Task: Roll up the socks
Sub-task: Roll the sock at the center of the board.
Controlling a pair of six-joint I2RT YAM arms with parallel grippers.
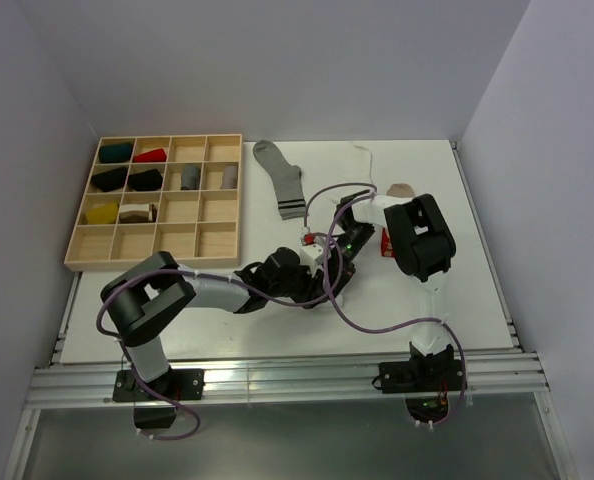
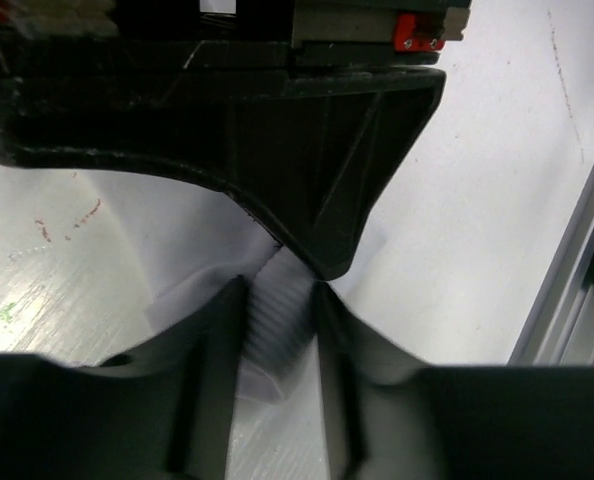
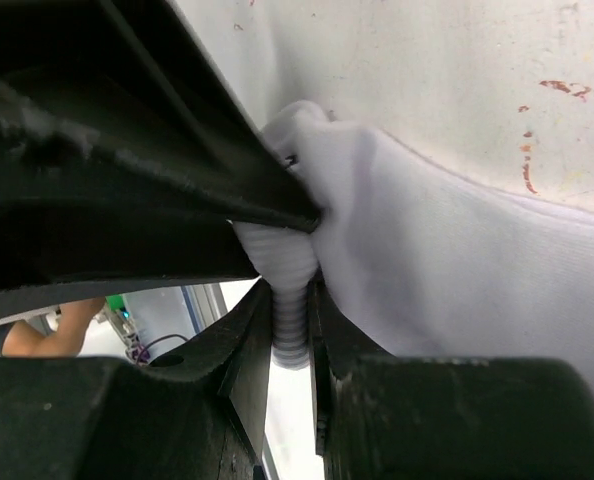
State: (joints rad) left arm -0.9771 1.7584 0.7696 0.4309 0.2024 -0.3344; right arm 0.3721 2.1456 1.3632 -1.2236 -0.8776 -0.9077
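Ribbing of the white sock (image 3: 427,260) is clamped by right gripper while left gripper (image 2: 280,300) closes on it. Its length stretches away toward the far edge. Striped sock (image 1: 283,182) lies alongside.

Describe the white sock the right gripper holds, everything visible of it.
The white sock is soft knit with a ribbed band. The left gripper is closing on that ribbing and the right gripper is shut on it, pinching it into a bunched fold. The rest lies slack on the white table. From above, its far end seems to lie flat beside a grey striped sock; its middle is hidden.
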